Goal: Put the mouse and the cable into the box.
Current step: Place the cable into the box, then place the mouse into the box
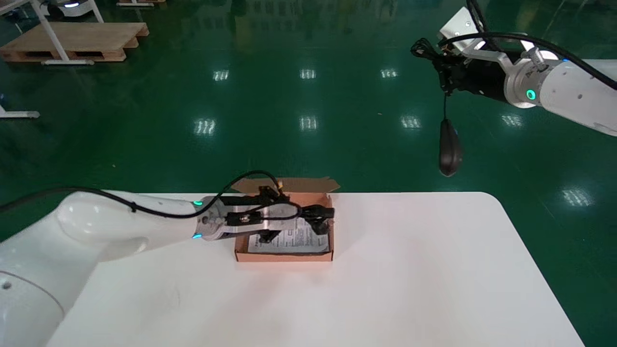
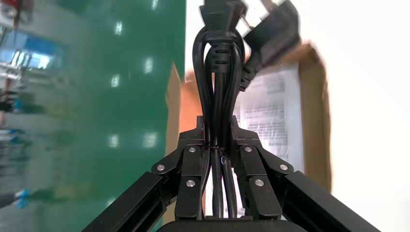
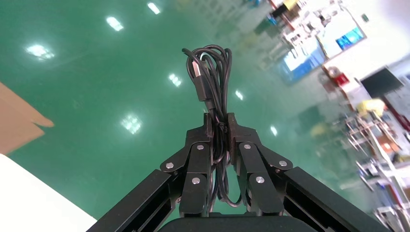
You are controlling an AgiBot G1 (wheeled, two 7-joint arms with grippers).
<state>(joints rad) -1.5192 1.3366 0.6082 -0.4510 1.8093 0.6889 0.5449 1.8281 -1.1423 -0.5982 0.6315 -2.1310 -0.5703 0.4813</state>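
clamping the bundled power cable (image 2: 220,87) tight, the left gripper (image 1: 284,214) hangs above the open cardboard box (image 1: 284,257) on the table (image 1: 409,270), while the right gripper (image 1: 443,72), high beyond the table's far edge, pinches the coiled mouse cord (image 3: 212,72), mouse (image 1: 449,147) dangling below.

light: bright, overhead | glare: lamp reflections on green floor (image 1: 308,96) | shadows: soft, faint on white table (image 1: 409,270)

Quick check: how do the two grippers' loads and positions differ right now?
The left gripper is shut on the thick power cable, low over the box. The right gripper is shut on the thin mouse cord, high beyond the table's far edge, with the mouse dangling below. Both pinch bundled black cable.
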